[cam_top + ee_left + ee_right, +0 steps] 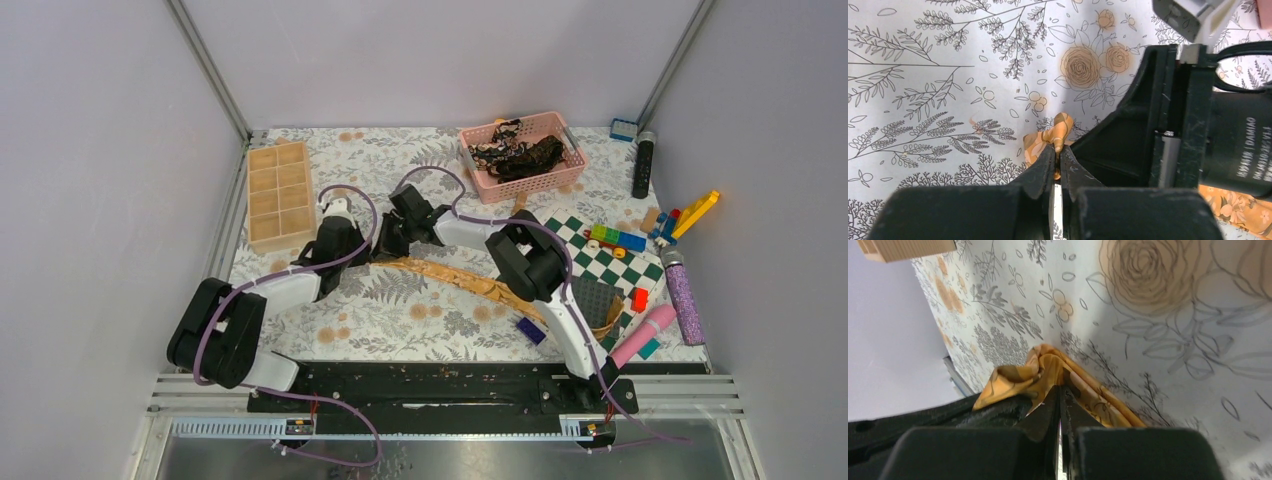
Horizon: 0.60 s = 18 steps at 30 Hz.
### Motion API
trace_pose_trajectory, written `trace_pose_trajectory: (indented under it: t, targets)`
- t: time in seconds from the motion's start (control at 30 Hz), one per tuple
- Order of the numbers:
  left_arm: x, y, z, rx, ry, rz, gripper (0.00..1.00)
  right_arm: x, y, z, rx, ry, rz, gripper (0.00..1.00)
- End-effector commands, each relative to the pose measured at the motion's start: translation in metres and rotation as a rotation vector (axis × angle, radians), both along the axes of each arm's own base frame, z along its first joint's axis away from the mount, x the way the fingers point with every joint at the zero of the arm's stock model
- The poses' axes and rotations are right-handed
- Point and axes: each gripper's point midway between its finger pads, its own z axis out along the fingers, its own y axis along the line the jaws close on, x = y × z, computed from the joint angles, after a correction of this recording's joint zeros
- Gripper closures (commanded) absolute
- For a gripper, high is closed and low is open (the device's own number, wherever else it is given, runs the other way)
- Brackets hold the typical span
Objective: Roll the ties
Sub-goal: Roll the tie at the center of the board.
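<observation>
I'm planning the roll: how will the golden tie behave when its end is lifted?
Likely floppy: the tie bunches into soft folds where the right end effector pinches it. Probably slippery, given its sheen, so a roll may loosen. Its long tail, lying flat on the table, would likely drag behind.

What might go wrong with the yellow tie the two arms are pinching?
1. Both pairs of jaws pinch the same bunched end of the shiny golden-tan patterned necktie, close together, so they may bump or the fabric may slip free.
2. Its long tail runs under the right arm toward the green-and-white checkered board; rolling may drag it into the colourful toy blocks there.
</observation>
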Motion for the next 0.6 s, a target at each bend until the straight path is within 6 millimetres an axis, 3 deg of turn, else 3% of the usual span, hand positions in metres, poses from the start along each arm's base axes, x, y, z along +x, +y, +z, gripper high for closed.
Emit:
trace_pose_trajectory:
  t: [0.0,0.2,0.27,0.47,0.57]
  targets:
    - [0.009,-0.012,0.014,-0.021,-0.041,-0.037,1.00,-0.003,-0.016,0.030,-0.028,-0.128,0.014,0.95]
    - [0.009,-0.015,0.015,-0.021,-0.048,-0.052,1.00,0.006,-0.044,0.076,-0.045,-0.250,-0.032,0.79]
    - [0.009,-0.015,0.014,-0.016,-0.046,-0.057,1.00,0.007,-0.048,0.082,-0.048,-0.253,-0.044,0.75]
    - [0.006,-0.012,0.018,0.022,-0.066,-0.036,1.00,0.005,-0.057,0.079,-0.090,-0.217,-0.065,0.76]
    - [0.006,-0.008,0.024,0.038,-0.088,-0.018,1.00,0.002,-0.080,0.067,-0.195,-0.199,-0.122,0.84]
